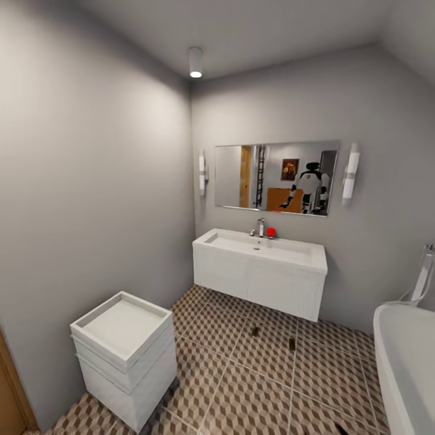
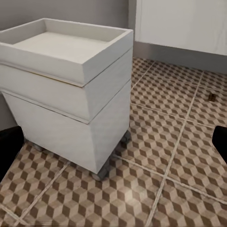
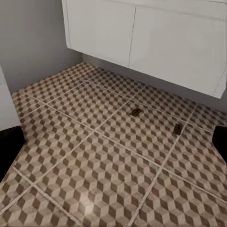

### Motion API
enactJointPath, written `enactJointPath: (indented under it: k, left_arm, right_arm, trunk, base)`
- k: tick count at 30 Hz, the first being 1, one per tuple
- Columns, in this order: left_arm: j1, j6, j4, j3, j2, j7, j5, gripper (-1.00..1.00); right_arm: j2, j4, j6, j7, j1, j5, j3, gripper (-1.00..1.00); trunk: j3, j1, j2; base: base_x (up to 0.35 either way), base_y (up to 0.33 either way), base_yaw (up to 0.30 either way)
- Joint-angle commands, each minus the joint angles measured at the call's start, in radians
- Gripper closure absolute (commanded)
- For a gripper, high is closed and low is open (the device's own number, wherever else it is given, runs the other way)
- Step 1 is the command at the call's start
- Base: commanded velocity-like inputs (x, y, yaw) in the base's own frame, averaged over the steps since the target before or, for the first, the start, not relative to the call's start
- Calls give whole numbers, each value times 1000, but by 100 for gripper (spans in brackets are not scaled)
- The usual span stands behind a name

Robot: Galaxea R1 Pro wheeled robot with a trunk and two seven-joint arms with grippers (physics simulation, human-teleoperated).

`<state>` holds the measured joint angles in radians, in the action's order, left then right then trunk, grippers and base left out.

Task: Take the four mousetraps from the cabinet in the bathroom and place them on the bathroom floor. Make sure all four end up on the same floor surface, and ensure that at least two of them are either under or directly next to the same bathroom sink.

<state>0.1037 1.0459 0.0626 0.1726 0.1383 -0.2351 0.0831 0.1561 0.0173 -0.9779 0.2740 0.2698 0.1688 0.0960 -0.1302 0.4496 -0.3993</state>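
looking into the bathroom from the head view: wall-hung white sink (image 1: pixel 260 266) under a mirror (image 1: pixel 276 177), a white wheeled trolley (image 1: pixel 124 356) at the left wall, a tub rim (image 1: pixel 396 356) at the right. two mousetraps (image 1: pixel 255 331) already lying on the bathroom floor (image 1: pixel 254 386), just in front of and partly beneath the sink, well apart from the trolley; second one at (image 1: pixel 292 344). same pair visible in the right wrist view (image 3: pixel 136 112) and (image 3: pixel 178 128), flat on the cube-pattern tiles near the vanity front. one also glimpsed in the left wrist view (image 2: pixel 212 97).

judged roughly half done: sink condition seemingly met, two traps presumably left to fetch from the cabinet, seen here as an orange-brown shape reflected in the mirror.

left fingers (image 2: pixel 8 149) spread wide at the frame edges, holding nothing. right fingers (image 3: pixel 9 146) likewise spread and empty.
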Motion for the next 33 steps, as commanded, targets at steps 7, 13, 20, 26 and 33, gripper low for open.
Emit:
enactJointPath:
  k: [7, 13, 20, 26, 33]
  left_arm:
    - [1, 1, -1, 2, -1, -10, 9, -100]
    - [1, 1, -1, 2, -2, -10, 9, -100]
    - [1, 1, -1, 2, -2, -10, 9, -100]
    - [1, 1, -1, 1, -2, -10, 9, -100]
    - [1, 1, -2, 1, -2, -10, 9, -100]
  right_arm:
    - [-1, 0, -2, -7, 0, 11, 8, -100]
    - [0, 0, -5, -10, 0, 11, 8, -100]
    - [0, 0, -5, -10, 0, 11, 8, -100]
    - [0, 0, -5, -10, 0, 11, 8, -100]
    - [-1, 0, -5, -11, 0, 11, 8, -100]
  trunk:
    - [4, 0, -1]
    - [5, 0, -1]
    - [6, 0, -1]
    - [6, 0, -1]
    - [6, 0, -1]
  base:
    - [0, 0, 253]
    - [0, 0, 275]
    - [0, 0, 284]
    - [0, 0, 287]
    - [0, 0, 290]
